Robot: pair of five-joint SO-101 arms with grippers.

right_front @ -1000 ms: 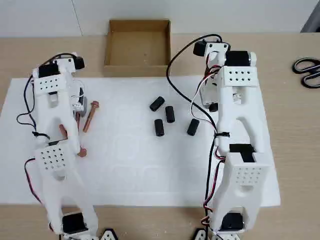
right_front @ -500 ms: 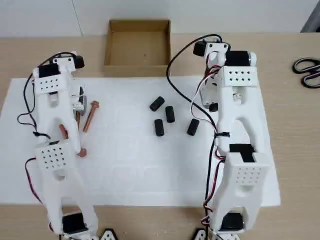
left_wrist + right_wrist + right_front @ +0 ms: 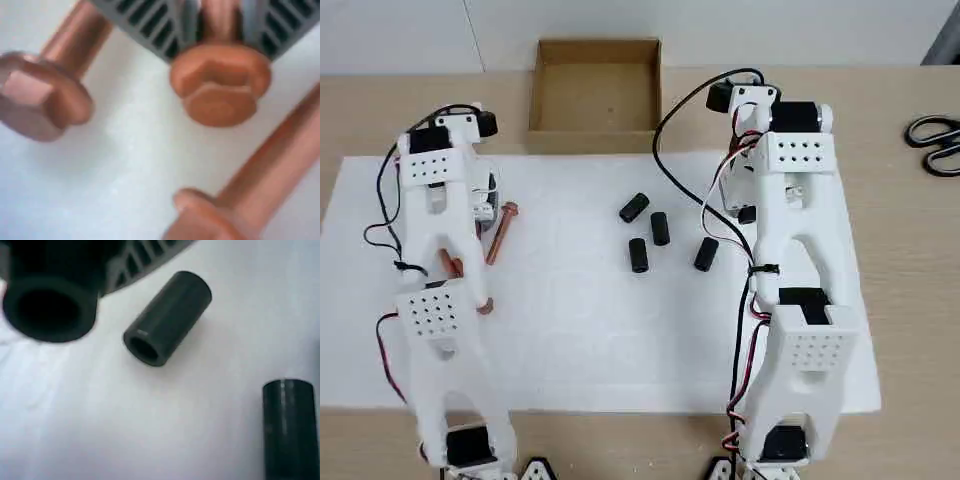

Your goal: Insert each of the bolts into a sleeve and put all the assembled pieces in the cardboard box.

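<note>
Left wrist view: clamped bolt [image 3: 220, 85] blurred, shank hidden between left gripper [image 3: 218, 20] pads; second bolt [image 3: 240, 195] cut by frame edge. Right wrist view: loose sleeve [image 3: 290, 425] cut off, clamped sleeve [image 3: 50, 310] partly covered. High view: left arm [image 3: 435, 200] covers probably two bolts [image 3: 450, 263] near sheet's [image 3: 570, 330] left edge; scissors [image 3: 935, 140] cropped.

A robotics lab bench: wooden table [image 3: 910, 300], white mat [image 3: 580, 340], scissors [image 3: 935, 142], 2 wired arms [image 3: 800, 200].

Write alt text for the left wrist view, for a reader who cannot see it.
The left gripper has its ribbed grey pads shut on the shank of a copper bolt, whose hexagonal head faces the camera. A second bolt and a third bolt lie loose on the white sheet, on either side of it.
</note>
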